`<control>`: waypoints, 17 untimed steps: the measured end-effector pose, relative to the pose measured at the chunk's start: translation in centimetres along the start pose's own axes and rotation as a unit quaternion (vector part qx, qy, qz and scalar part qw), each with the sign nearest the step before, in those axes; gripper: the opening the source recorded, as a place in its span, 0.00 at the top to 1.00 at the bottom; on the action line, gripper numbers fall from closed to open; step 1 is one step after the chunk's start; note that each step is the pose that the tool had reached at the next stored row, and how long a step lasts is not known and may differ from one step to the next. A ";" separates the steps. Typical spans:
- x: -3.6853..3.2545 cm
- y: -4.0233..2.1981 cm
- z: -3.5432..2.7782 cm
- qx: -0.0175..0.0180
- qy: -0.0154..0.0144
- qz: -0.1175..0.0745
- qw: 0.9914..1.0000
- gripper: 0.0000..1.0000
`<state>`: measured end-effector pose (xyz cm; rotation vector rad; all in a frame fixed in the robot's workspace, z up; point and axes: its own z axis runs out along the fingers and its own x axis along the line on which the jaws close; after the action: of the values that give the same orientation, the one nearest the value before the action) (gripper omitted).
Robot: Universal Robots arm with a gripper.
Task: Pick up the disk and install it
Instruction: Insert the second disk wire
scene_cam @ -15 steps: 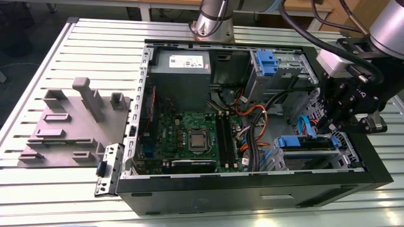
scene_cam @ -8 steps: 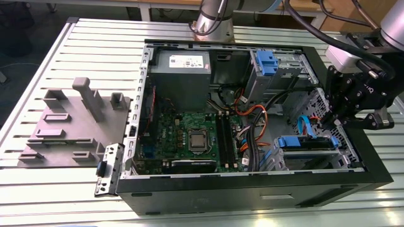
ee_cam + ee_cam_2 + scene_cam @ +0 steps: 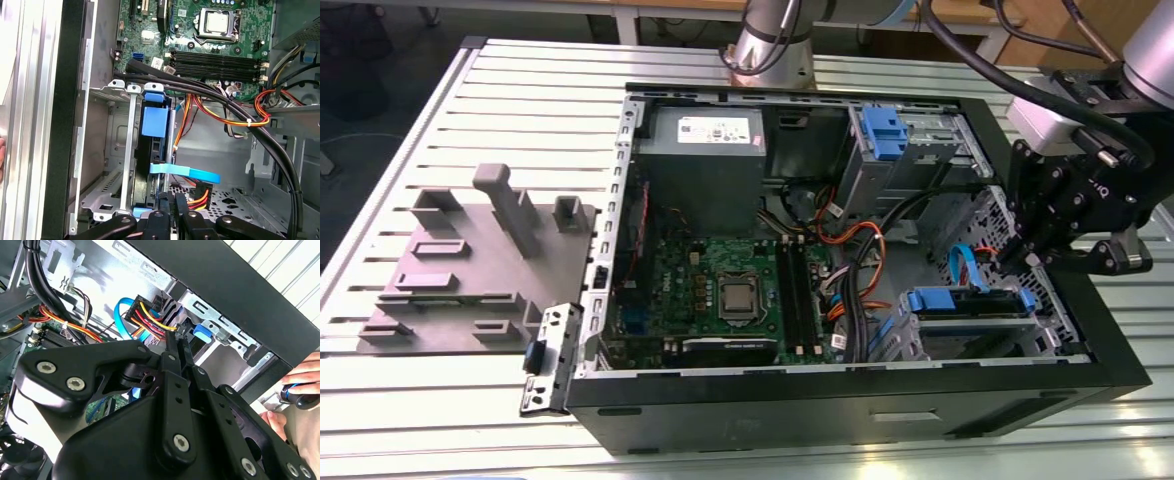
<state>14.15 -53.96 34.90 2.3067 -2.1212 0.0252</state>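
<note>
The black gripper, jaws closed and empty, hovers inside the open black computer case; bundled orange-yellow cables crowd its two o'clock, above the blue-framed disk.

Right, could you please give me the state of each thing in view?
case: open, side panel off.
disk: slotted into its bay.
hand: shut, inside the case by the disk.
processor: uncovered on the board.
</note>
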 end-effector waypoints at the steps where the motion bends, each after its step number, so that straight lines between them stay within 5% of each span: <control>1: 0.00 0.00 0.00 0.000 0.001 0.000 1.000 0.84; 13: -0.01 0.02 0.00 0.000 0.003 0.000 1.000 0.84; 17: -0.03 0.25 0.03 0.001 0.008 0.000 1.000 0.84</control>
<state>13.90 -53.94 34.87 2.2991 -2.1139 0.0463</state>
